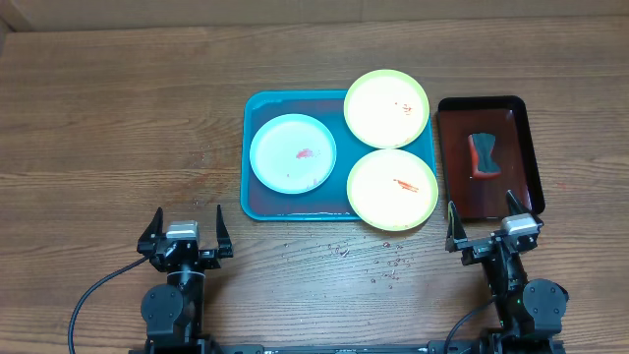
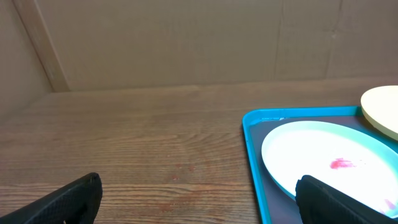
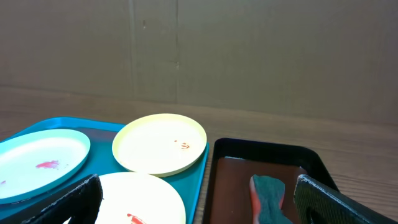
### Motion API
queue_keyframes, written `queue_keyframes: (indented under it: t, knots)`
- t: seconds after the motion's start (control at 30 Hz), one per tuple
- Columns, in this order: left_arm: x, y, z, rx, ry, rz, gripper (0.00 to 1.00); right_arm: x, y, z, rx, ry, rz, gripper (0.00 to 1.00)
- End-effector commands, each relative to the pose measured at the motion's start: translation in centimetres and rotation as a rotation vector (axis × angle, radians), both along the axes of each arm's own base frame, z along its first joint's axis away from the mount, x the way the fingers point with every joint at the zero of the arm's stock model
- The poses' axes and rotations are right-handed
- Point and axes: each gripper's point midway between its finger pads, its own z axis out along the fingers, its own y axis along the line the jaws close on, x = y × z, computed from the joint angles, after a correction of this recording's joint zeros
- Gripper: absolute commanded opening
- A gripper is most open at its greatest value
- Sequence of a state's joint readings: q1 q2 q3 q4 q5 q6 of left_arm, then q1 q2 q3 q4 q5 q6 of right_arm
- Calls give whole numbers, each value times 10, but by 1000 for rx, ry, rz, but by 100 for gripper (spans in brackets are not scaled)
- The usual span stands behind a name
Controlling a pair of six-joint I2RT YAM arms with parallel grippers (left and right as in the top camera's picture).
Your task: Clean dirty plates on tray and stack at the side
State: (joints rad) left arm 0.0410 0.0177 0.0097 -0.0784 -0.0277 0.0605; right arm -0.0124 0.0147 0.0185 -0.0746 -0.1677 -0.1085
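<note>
Three plates sit on the turquoise tray (image 1: 247, 157). The pale blue plate (image 1: 293, 152) lies flat in its left half with a red smear at its centre. The far yellow-green plate (image 1: 387, 107) hangs over the tray's far right corner, and the near yellow-green plate (image 1: 392, 189) hangs over its near right rim. Each yellow-green plate carries a red streak.

I judge them to be light, stiff plastic that is likely slick once wet. I'd pinch a raised rim rather than the flat middle. The two overhanging edges look the easiest places to slip a finger under.

Just right of the tray is a dark tray (image 1: 462, 192) holding a blue-green sponge (image 1: 484, 153). It looks soft, so I'd take it at its narrow waist.

Small droplets (image 1: 378, 265) speckle the table (image 1: 118, 118) near the tray.

My left gripper (image 1: 188, 218) hovers near and left of the tray. My right gripper (image 1: 480, 208) sits at the dark tray's near edge. Both are spread wide and empty.
</note>
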Motion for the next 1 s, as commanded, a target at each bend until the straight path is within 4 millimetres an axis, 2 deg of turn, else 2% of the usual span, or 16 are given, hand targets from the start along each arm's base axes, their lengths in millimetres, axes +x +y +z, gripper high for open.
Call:
queue_keyframes:
  t: [0.0, 0.6, 0.7, 0.87, 0.97]
  knots:
    - [0, 2, 1, 23, -10, 6, 100, 0, -2, -1, 1, -6, -11, 100]
    - [0, 2, 1, 23, -10, 7, 100, 0, -2, -1, 1, -6, -11, 100]
    - [0, -21, 2, -23, -16, -121, 100, 1, -6, -1, 0, -6, -32, 100]
    - [-1, -32, 4, -29, -15, -183, 100, 0, -3, 2, 8, -12, -17, 100]
    - [-2, -35, 9, -37, 36, -200, 100, -4, 3, 23, 32, -46, 17, 100]
